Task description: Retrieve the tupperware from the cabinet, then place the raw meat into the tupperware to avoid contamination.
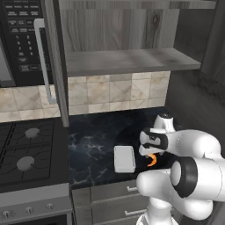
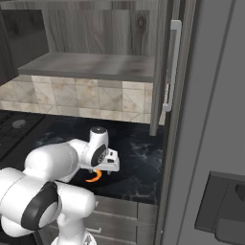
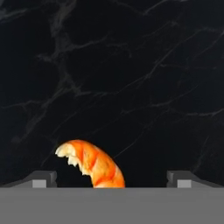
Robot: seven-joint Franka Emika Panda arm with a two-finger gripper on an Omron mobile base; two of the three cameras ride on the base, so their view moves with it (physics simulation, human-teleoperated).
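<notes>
Tupperware (image 1: 124, 159) lies flat on the black marbled surface (image 1: 94, 140), right of the stove (image 1: 26, 156) and in front of the tiled wall. Just beside it to the right, apart from it, lies the raw meat (image 1: 152, 161), an orange crescent partly hidden by the arm. Above the meat hangs the hand (image 3: 112, 178), fingers (image 3: 43, 178) spread wide, the meat between them in the hand view and pinched by neither. Overhead the cabinet (image 1: 127, 59) stands with its door (image 1: 56, 61) swung wide, its shelf bare.
</notes>
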